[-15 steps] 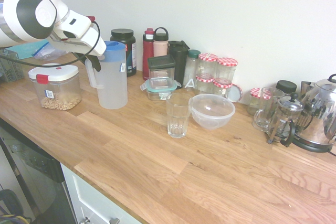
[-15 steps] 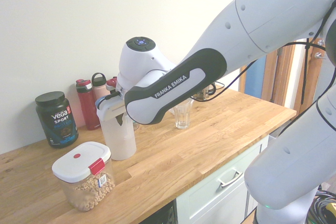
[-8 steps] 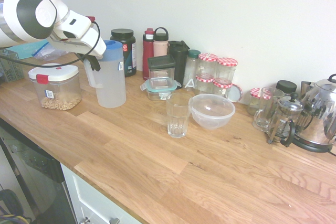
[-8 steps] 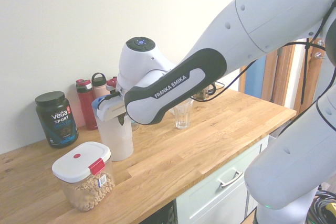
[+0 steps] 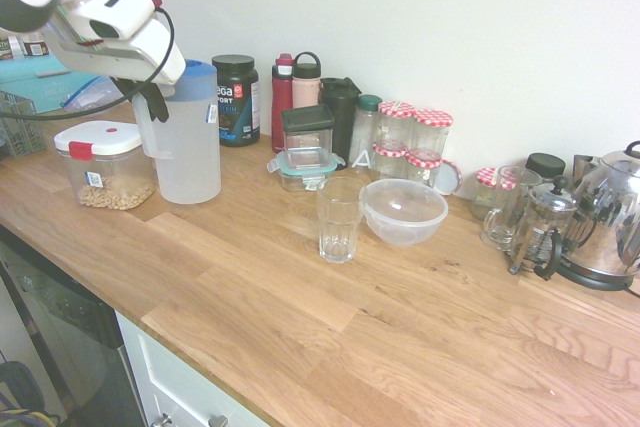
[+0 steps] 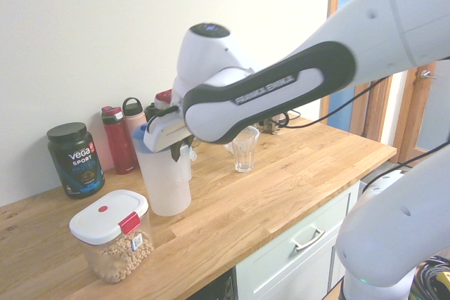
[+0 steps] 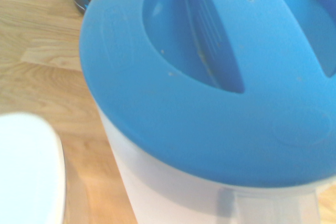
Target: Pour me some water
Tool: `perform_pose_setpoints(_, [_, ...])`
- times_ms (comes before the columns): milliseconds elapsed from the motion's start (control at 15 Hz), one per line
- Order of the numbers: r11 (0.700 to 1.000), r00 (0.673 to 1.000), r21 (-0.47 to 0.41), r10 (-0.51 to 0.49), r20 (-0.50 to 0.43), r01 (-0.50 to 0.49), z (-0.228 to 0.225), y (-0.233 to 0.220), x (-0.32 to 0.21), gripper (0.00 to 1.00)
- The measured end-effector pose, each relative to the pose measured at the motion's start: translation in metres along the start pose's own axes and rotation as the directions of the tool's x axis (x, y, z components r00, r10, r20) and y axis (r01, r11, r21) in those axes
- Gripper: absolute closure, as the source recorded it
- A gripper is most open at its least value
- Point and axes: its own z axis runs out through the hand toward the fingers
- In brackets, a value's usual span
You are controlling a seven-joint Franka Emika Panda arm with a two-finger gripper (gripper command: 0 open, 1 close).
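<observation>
1. We have the gripper (image 5: 150, 104) clamped on the handle of the jug (image 5: 188, 142), fingers closed around it at the jug's upper side.
2. The jug hangs just above the counter (image 5: 300, 287), upright, blue lid (image 7: 210, 77) on; the water inside cannot be made out through the frosted wall.
3. Our step in hand looks like carrying the jug over to the glass (image 5: 339, 219), which stands empty and well apart from it, toward the bowl (image 5: 403, 211).
4. To do it well, we should keep the jug level while moving, since a handle grip lets it swing, and lift it high enough to clear the glass rim.
5. We should stop with the spout side over the glass before tilting, then tip slowly; the lid may hold the flow back or release it suddenly.
6. The cereal box (image 5: 104, 163) sits just beside the jug, so we move away from it.
7. Bottles (image 5: 283, 97) and stacked containers (image 5: 305, 147) stand behind the path; the bowl is just beside the glass, so a wide swing could knock it.
</observation>
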Motion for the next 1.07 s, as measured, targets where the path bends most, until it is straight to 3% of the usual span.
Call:
perform_pose_setpoints(267, [0.997,0.997,-0.064,-0.047,0.066,0.051,-0.055,0.067,0.004,1.00])
perform_pose_setpoints(533, [0.989,0.996,-0.133,-0.049,0.069,0.058,-0.093,0.146,0.008,1.00])
perform_pose_setpoints(933, [0.998,0.987,-0.052,-0.027,0.157,0.035,-0.083,0.262,0.061,1.00])
perform_pose_setpoints(1067, [0.998,0.982,-0.065,-0.012,0.188,0.024,-0.070,0.286,0.094,1.00])
